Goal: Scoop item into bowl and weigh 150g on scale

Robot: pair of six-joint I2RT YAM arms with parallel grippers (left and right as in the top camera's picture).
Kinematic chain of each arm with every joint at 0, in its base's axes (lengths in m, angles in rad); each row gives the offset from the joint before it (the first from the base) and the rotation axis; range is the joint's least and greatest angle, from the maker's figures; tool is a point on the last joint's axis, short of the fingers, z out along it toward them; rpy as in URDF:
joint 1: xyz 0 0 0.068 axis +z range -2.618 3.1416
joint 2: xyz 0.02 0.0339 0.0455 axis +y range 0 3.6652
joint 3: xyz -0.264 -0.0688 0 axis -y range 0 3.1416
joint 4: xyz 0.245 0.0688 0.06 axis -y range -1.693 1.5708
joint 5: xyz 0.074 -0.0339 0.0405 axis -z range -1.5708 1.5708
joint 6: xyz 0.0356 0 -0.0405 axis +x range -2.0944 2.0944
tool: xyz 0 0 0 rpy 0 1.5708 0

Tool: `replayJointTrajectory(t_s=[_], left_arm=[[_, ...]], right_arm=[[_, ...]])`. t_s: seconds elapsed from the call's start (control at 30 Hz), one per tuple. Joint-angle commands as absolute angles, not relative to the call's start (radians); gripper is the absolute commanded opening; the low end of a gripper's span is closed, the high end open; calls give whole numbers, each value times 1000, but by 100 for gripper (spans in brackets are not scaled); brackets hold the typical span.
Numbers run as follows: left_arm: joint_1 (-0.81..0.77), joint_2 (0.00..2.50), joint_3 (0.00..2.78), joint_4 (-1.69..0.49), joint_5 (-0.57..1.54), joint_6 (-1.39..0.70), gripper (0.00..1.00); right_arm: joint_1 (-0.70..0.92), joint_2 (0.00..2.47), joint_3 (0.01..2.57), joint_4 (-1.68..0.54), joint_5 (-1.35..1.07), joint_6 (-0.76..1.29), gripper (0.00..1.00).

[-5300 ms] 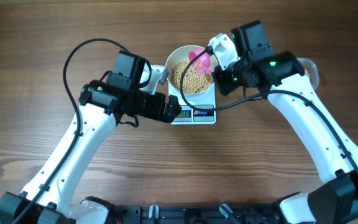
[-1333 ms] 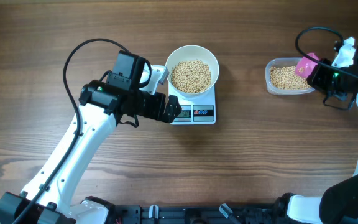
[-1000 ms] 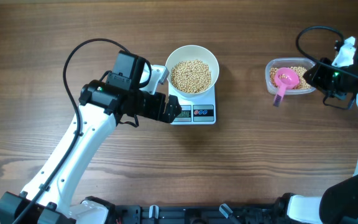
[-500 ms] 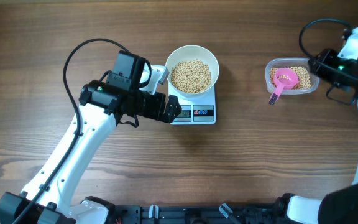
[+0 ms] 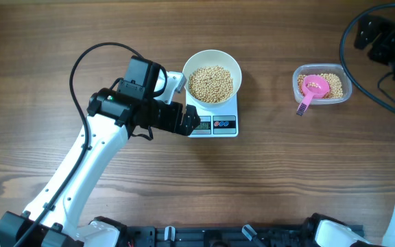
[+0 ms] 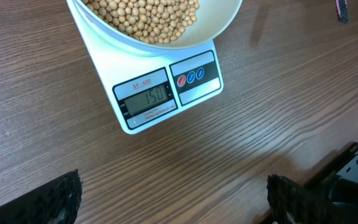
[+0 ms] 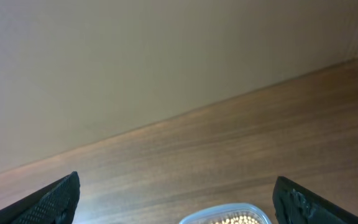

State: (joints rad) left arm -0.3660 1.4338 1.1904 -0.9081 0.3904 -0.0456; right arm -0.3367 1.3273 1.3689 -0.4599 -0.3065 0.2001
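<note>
Overhead: we looked straight down on the whole table (image 5: 197, 192) from far off.
Left wrist: we looked steeply down, close over scale (image 6: 148, 96) and bowl (image 6: 221, 12).
Right wrist: we faced nearly level toward a wall (image 7: 135, 56), container (image 7: 225, 210) rim lowest.
Shared: overhead also held scale, bowl and container.

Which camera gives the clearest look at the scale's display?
Left wrist: the display faces it, close and sharp, reading 150. Overhead shows the scale small, its digits unreadable beside the left arm. Right wrist misses it entirely.
</note>
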Motion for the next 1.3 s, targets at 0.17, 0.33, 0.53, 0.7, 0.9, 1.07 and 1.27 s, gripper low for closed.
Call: replayJointTrajectory(t_s=[0.17, 0.33, 0.53, 0.7, 0.9, 1.07, 1.27], left_arm=[[-366, 1438, 1195, -906, 400, -30, 100], [-366, 1438, 1195, -906, 400, -30, 100], [-366, 1438, 1195, -906, 400, -30, 100], [-366, 1438, 1195, -906, 400, -30, 100], [-366, 1438, 1195, -906, 400, -30, 100], [-366, 1438, 1195, -906, 400, -30, 100], [-366, 1438, 1195, -906, 400, -30, 100]], right_arm=[[-335, 1319, 1376, -402, -316, 273, 100], [-335, 1319, 1376, -407, -316, 273, 100], [-335, 1287, 1376, -421, -391, 293, 100], [-335, 1198, 1376, -594, -404, 257, 100], [-335, 1063, 1376, -749, -400, 210, 100], [-335, 939, 1376, -842, -390, 211, 100], [-335, 899, 1376, -1061, -394, 282, 100]])
